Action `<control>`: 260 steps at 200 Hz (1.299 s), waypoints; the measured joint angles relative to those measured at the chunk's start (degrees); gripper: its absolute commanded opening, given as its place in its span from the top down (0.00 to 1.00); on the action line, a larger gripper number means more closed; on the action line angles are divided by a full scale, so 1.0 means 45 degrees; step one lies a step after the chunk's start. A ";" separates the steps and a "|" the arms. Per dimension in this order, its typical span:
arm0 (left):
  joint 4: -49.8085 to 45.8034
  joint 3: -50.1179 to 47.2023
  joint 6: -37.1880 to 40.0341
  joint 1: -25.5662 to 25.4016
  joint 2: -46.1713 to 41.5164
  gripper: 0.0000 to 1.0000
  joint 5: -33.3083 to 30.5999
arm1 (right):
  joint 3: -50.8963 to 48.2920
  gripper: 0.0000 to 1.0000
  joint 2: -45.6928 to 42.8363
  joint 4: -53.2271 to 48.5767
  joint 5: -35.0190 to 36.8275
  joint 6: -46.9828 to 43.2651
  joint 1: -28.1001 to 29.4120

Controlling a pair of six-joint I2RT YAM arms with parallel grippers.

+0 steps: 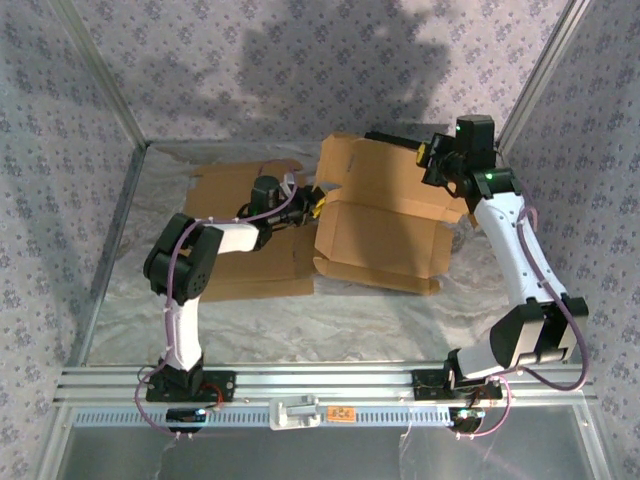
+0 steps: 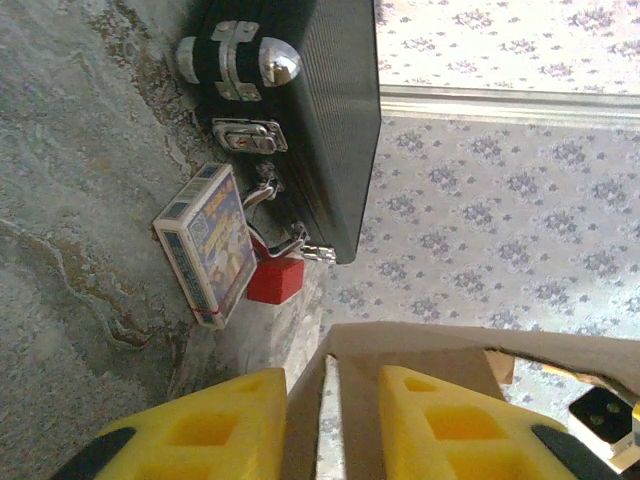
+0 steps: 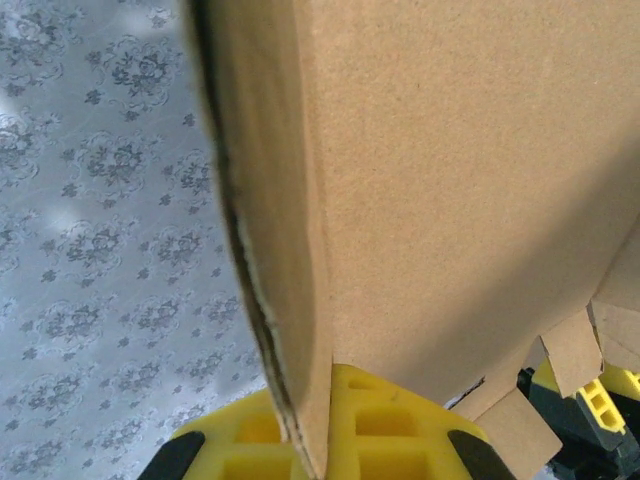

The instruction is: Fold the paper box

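Cardboard of the paper box (image 1: 380, 215) half hides the clamped right gripper (image 3: 315, 435); left gripper (image 2: 330, 415) straddles it, hold we cannot tell.

Top external: high behind the arm bases, looking down over the whole grey marbled table (image 1: 400, 320). Both wrist cameras sit right up against the brown cardboard box (image 1: 385, 215), which the overhead shares.
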 measured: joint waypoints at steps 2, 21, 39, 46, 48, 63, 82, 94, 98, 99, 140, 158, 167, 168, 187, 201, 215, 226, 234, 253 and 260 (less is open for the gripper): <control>-0.0024 0.0000 0.0019 -0.0024 -0.0029 0.65 -0.0010 | -0.0034 1.00 0.0000 0.0034 -0.0010 0.0015 0.0000; -0.0461 -0.0005 0.0534 -0.0243 -0.0379 0.62 -0.0194 | -0.0189 1.00 0.0005 0.0189 -0.0034 0.0121 0.0000; -0.0991 -0.0005 0.1098 -0.0447 -0.0748 0.60 -0.0291 | -0.0321 1.00 0.0010 0.0393 -0.0029 0.0233 0.0000; -0.1180 -0.0005 0.1311 -0.0505 -0.0845 0.60 -0.0335 | -0.0369 1.00 0.0010 0.0476 -0.0019 0.0277 -0.0005; -0.1243 -0.0005 0.1384 -0.0529 -0.0879 0.60 -0.0335 | -0.0374 1.00 0.0010 0.0491 -0.0015 0.0291 -0.0005; -0.1583 -0.0005 0.1787 -0.0612 -0.0933 0.59 -0.0389 | -0.0413 1.00 0.0015 0.0602 -0.0029 0.0350 -0.0015; -0.2234 0.0000 0.2336 -0.0729 -0.0933 0.58 -0.0427 | -0.0486 1.00 0.0024 0.0641 -0.0039 0.0389 0.0029; -0.2705 0.0024 0.2691 -0.0806 -0.0933 0.58 -0.0432 | -0.0554 1.00 0.0044 0.0636 -0.0044 0.0393 0.0063; -0.2861 0.0024 0.2807 -0.0831 -0.0933 0.57 -0.0447 | -0.0568 1.00 0.0049 0.0636 -0.0044 0.0393 0.0078; -0.2890 0.0024 0.2832 -0.0835 -0.0933 0.57 -0.0452 | -0.0573 1.00 0.0049 0.0636 -0.0044 0.0393 0.0083; -0.4736 0.0024 0.3793 -0.0850 -0.1501 0.52 -0.0952 | -0.0860 1.00 0.0053 0.0646 -0.0058 0.0248 0.0131; -0.6241 0.0024 0.4405 -0.0777 -0.2288 0.47 -0.1200 | -0.0952 1.00 0.0053 0.0665 -0.0058 -0.0209 0.0131; -0.6785 0.0024 0.4663 -0.0767 -0.2662 0.47 -0.1287 | -0.0962 1.00 0.0053 0.0699 -0.0058 -0.0398 0.0131; -0.6853 0.0024 0.4702 -0.0767 -0.2720 0.47 -0.1292 | -0.0962 1.00 0.0053 0.0709 -0.0063 -0.0432 0.0131; -0.7582 -0.0189 0.5110 -0.0704 -0.3385 0.46 -0.1370 | -0.1141 1.00 0.0019 0.1117 -0.0068 -0.0967 0.0146; -0.8335 -0.0937 0.5289 -0.0520 -0.4260 0.46 -0.1384 | -0.1559 1.00 0.0005 0.1520 -0.0058 -0.1525 0.0253; -0.9117 -0.1579 0.5484 -0.0243 -0.4988 0.46 -0.1375 | -0.1948 1.00 0.0010 0.1705 -0.0034 -0.2011 0.0379; -0.9695 -0.1841 0.5629 -0.0005 -0.5333 0.46 -0.1370 | -0.2152 1.00 0.0005 0.1705 -0.0029 -0.2351 0.0495; -1.0112 -0.1889 0.5780 0.0136 -0.5469 0.45 -0.1370 | -0.2283 1.00 -0.0005 0.1739 -0.0024 -0.2584 0.0583; -1.1021 -0.1889 0.6178 0.0413 -0.5644 0.46 -0.1375 | -0.2637 1.00 -0.0160 0.1783 0.0068 -0.3026 0.0753; -1.1302 -0.1889 0.6280 0.0491 -0.5668 0.47 -0.1379 | -0.2778 1.00 -0.0272 0.1778 0.0078 -0.3172 0.0772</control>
